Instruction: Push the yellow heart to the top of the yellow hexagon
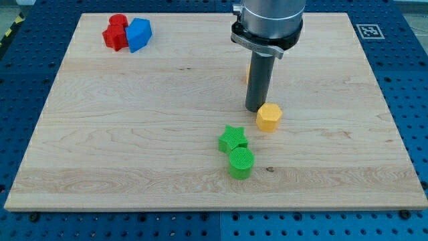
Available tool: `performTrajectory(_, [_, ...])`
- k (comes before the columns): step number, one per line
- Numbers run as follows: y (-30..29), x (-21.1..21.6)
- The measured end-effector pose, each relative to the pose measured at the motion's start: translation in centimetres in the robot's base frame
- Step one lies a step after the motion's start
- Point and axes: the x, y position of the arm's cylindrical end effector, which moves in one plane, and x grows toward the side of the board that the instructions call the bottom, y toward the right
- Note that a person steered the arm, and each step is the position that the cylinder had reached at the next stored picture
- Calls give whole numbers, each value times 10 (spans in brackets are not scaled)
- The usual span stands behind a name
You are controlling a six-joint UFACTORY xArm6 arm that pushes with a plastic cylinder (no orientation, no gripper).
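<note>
The yellow hexagon [269,117] lies a little right of the board's middle. My tip [255,110] rests on the board just to the hexagon's upper left, touching it or nearly so. The yellow heart [248,72] is mostly hidden behind the rod; only a thin yellow sliver shows at the rod's left edge, above the tip and the hexagon. Its shape cannot be made out.
A green star [233,139] and a green cylinder [241,163] lie close together below and left of the hexagon. Two red blocks [115,33] and a blue block [139,33] are clustered at the top left of the wooden board [120,154].
</note>
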Motion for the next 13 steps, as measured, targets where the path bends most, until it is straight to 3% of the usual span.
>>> performTrajectory(2, [21, -26])
performTrajectory(4, [58, 5])
performTrajectory(9, [56, 29])
performTrajectory(10, [44, 20])
performTrajectory(11, [28, -16])
performTrajectory(13, [8, 11])
